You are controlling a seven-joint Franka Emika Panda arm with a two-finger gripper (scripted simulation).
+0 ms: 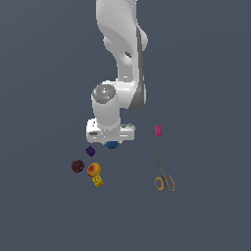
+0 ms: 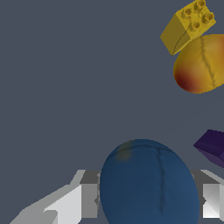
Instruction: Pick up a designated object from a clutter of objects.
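Sitting between the spread fingers [image 2: 74,203] of the end effector [image 2: 146,201] (one each side), the blue ball [image 2: 148,183].

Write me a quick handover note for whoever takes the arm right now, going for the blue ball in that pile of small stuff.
Gripper: low over the blue ball, one finger on each side of it. Whether the fingers already press on it cannot be told.
Blue ball: under the arm's hand in the exterior view; whether it has left the ground cannot be told.
Nearby: purple cube, orange ball, yellow brick and maroon ball toward the exterior view's left; pink piece and scissors toward its right.
Done: the approach to the ball.
Left: confirm the grip, lift straight up, staying off the purple cube.
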